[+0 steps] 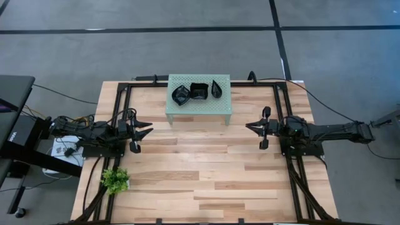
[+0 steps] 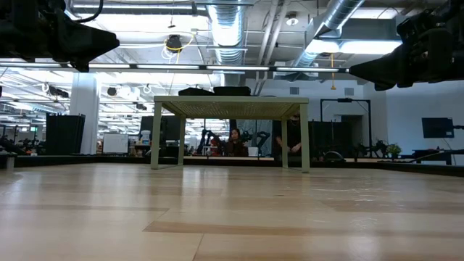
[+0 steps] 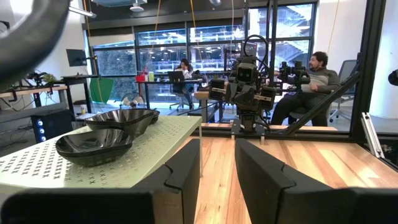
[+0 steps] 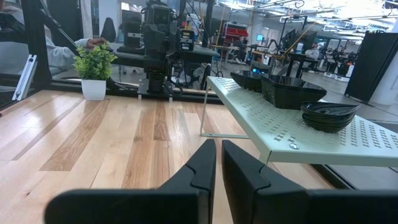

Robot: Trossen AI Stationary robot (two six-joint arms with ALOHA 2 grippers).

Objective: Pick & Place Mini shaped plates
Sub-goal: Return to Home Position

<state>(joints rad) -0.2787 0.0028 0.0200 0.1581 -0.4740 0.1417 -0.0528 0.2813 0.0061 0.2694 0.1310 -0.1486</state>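
On the mint-green perforated metal rack (image 1: pixel 199 111), centred on the table's far edge, you've got every small glossy black mini plate that shows. 3 lots in a row: wavy-edged lot (image 1: pixel 180 95) nearest the left arm, squarish lot (image 1: pixel 199 91) in the middle, pointed teardrop lot (image 1: pixel 216 89) nearest the right arm. They look stacked, but count per stack can't be read. No black plates show on the tabletop, so I'd call pick & place done. Only thing left imo is parking the arms.

Left gripper (image 1: pixel 147 129) hangs over the table's left side, well apart from the rack. Its fingers (image 3: pixel 180 177) are a little apart, nothing between. Right gripper (image 1: pixel 250 127) mirrors it on the right side, fingers (image 4: pixel 199 168) nearly together w/ a thin slit, nothing held.

Surface: light wood-plank tabletop (image 1: pixel 206 181) w/ a black rail frame (image 1: pixel 144 83) round the edges. A small green potted plant (image 1: pixel 115 180) sits at the left-side corner away from the rack, apart from both arms.

Room: grey floor w/ dark seams around the table. Beyond it, an open lab w/ exposed ceiling ducts (image 2: pixel 228 29), desks, monitors, glass walls. A seated person (image 3: pixel 317 78) shows beyond the right arm in the left wrist view; more ppl sit at desks farther off.
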